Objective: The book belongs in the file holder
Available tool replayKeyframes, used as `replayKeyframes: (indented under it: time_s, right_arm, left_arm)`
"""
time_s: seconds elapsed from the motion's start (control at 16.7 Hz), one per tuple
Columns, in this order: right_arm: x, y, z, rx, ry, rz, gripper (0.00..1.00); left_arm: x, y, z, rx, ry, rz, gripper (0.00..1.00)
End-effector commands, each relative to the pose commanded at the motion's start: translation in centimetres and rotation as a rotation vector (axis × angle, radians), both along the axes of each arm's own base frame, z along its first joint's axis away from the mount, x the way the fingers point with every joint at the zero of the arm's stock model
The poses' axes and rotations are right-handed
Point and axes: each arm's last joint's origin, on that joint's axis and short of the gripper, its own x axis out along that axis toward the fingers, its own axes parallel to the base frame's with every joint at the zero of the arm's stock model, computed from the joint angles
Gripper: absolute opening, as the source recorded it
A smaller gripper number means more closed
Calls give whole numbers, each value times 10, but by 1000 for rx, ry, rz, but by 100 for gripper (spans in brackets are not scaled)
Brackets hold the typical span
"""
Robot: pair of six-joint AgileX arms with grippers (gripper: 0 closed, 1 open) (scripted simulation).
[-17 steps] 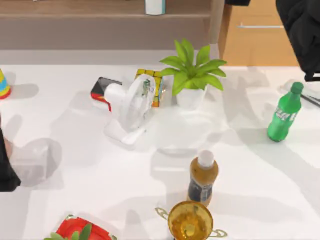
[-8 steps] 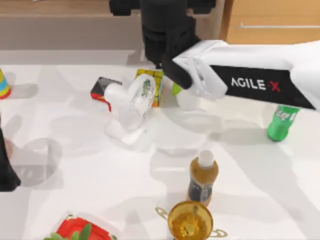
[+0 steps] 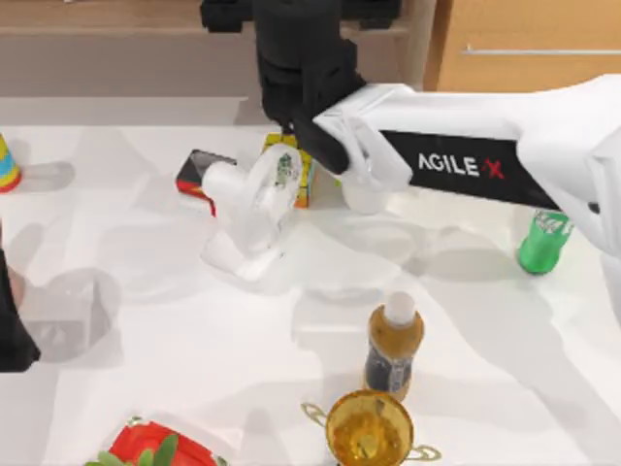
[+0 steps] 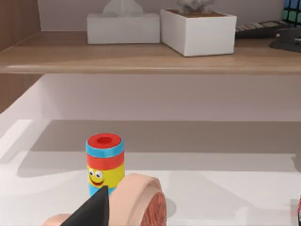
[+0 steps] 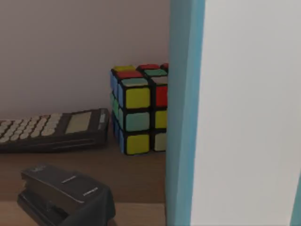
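Wood, plastic, gloss

Matt wooden shelf (image 5: 131, 174); glossy white table (image 3: 194, 330); book (image 5: 183, 117) with a smooth blue cover.

The right arm (image 3: 485, 165) reaches from the top view's right across the counter's far side, its dark wrist and right gripper (image 3: 296, 58) over the far edge. The left arm (image 3: 12, 325) sits at the left edge.
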Motion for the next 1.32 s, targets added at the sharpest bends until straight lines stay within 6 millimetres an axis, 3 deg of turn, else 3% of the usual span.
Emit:
replayKeyframes:
  time_s: [0.72, 1.32]
  right_arm:
    - [20, 0, 0, 0, 0, 0, 100]
    - [20, 0, 0, 0, 0, 0, 25]
  left_arm:
    - [0, 0, 0, 0, 0, 0, 100]
    - [0, 0, 0, 0, 0, 0, 100]
